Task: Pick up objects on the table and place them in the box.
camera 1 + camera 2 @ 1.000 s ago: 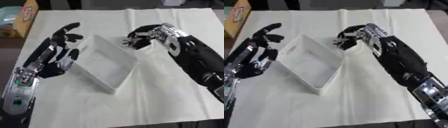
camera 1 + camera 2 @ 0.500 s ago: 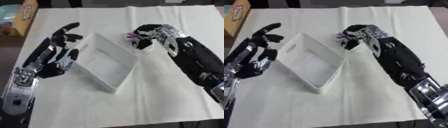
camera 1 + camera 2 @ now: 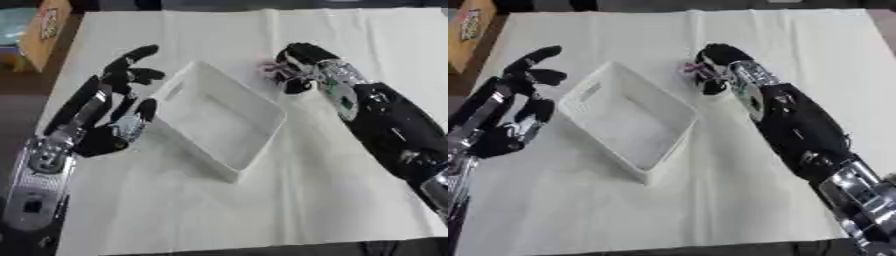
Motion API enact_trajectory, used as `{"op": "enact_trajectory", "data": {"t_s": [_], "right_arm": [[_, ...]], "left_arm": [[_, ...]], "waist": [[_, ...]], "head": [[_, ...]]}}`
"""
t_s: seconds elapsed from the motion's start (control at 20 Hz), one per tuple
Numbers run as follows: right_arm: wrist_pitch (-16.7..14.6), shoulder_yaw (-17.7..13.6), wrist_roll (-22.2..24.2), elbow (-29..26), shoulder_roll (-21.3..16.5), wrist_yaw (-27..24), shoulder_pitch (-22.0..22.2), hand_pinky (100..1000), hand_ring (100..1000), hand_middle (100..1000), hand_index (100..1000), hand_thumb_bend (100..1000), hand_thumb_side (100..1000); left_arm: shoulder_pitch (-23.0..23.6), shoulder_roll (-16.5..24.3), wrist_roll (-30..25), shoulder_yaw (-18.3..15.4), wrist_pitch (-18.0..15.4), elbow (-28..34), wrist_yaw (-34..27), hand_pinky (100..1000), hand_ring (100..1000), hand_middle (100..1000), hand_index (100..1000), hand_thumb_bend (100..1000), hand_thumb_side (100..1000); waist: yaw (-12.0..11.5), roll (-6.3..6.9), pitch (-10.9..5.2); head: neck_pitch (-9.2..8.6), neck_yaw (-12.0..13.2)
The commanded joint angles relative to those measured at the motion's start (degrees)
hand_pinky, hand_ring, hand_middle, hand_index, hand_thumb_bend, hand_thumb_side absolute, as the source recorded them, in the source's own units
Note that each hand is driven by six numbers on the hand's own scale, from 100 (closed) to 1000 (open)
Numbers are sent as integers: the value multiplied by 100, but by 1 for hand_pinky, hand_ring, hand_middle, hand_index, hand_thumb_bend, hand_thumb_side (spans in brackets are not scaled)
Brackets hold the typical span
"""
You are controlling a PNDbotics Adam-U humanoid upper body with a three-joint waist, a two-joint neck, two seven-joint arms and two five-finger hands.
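Beside the far right rim of the white box (image 3: 214, 122), on the cloth-covered worktop (image 3: 306, 200), we have our right hand (image 3: 302, 67) curled over a small pinkish thing (image 3: 689, 68) that shows only as a speck of colour at the fingertips. We judge it to be light and small, easy to lift but also easy to lose from between the fingers, so it wants a pinch across its middle with thumb against fingers, and a short carry kept low over the rim. Whether it is stiff or soft we cannot tell; the cloth beneath may bunch if we scrape along it.

Our right arm reaches in from the lower right, forearm slanting up toward the centre, wrist bent so the fingers point down and leftward toward the box. The fingers are curled about the small thing, though whether it is off the cloth we cannot tell. Our left hand (image 3: 118, 107) sits just beside the box's left wall, fingers spread and relaxed, holding nothing. The box looks empty.
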State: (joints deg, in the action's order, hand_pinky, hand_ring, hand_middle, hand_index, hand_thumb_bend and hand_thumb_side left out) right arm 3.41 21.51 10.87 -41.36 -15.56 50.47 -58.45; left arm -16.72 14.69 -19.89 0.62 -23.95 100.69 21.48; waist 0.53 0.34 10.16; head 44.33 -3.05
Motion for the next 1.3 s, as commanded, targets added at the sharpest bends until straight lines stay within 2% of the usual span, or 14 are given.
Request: {"op": "enact_trajectory", "data": {"t_s": [0.05, 0.25, 0.45, 0.95, 1.3], "right_arm": [[-153, -48, -324, 126, -19, -88, 50, 100, 100, 103, 248, 100, 100], [-279, -31, -693, -75, -64, -26, 98, 100, 100, 100, 245, 100, 100], [-131, 31, -707, -536, -212, 8, 162, 100, 100, 100, 244, 100, 100], [721, 340, 243, -2337, -834, -383, 106, 100, 100, 100, 246, 100, 100], [986, 369, 636, -3199, -1017, -271, 129, 100, 100, 100, 247, 100, 100]], "left_arm": [[-58, 109, 0, -6, -28, 94, 46, 769, 100, 986, 840, 100, 775], [-51, 111, -12, -3, -30, 94, 48, 769, 100, 987, 840, 100, 776], [-47, 122, -15, -4, -32, 96, 49, 770, 100, 987, 840, 100, 775], [-8, 147, -33, -2, -25, 89, 54, 771, 100, 989, 840, 100, 772], [5, 146, -30, -10, -24, 85, 51, 773, 100, 988, 840, 100, 768]], "waist": [[-4, 25, -38], [-3, 18, -25], [2, 6, -28], [88, -60, -89], [102, -51, -132]], "head": [[-21, -27], [-21, -19], [-21, 16], [-21, 140], [-21, 170]]}}
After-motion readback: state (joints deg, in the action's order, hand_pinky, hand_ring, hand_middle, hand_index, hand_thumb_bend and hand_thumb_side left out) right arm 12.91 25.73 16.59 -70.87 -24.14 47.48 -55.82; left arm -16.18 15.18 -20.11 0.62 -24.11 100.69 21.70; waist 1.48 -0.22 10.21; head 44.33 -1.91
